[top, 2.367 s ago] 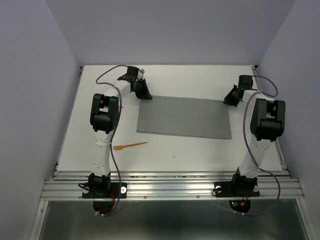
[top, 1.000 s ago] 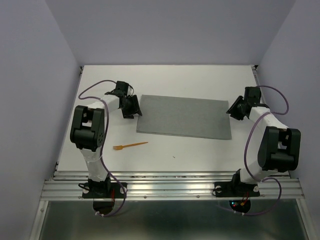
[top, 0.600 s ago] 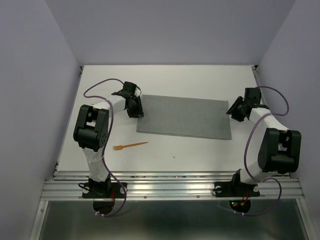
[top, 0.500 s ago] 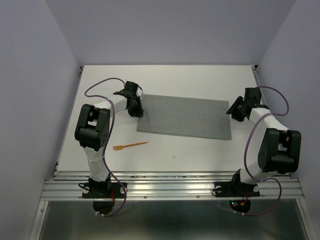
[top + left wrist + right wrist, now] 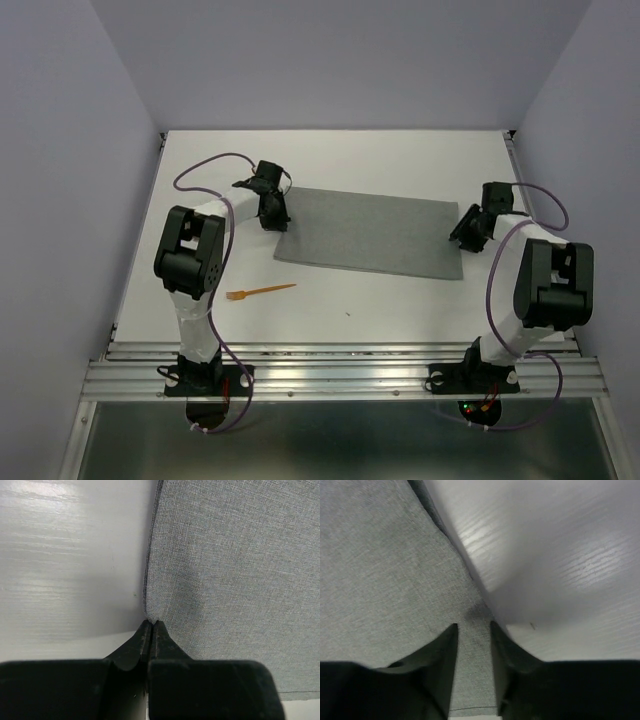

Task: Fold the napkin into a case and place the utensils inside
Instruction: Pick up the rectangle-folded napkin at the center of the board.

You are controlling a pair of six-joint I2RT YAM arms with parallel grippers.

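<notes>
The grey napkin [image 5: 368,232] lies flat as a wide oblong in the middle of the table. My left gripper [image 5: 277,217] is at its left edge. In the left wrist view its jaws [image 5: 151,624] are shut, pinching the napkin [image 5: 225,580] right at that edge. My right gripper [image 5: 460,237] is at the napkin's right edge. In the right wrist view it [image 5: 474,629] stands open, with a strip of napkin [image 5: 380,570] lying between its fingers. Of the utensils, only one orange fork [image 5: 262,291] shows, on the table in front of the napkin's left corner. No case is in view.
The white table [image 5: 400,300] has grey walls on three sides and a metal rail [image 5: 340,365] along the near edge, where both arm bases stand.
My left gripper moved right onto the napkin's left edge and closed. My right gripper shifted in over the napkin's right edge. The napkin and fork have not moved.
</notes>
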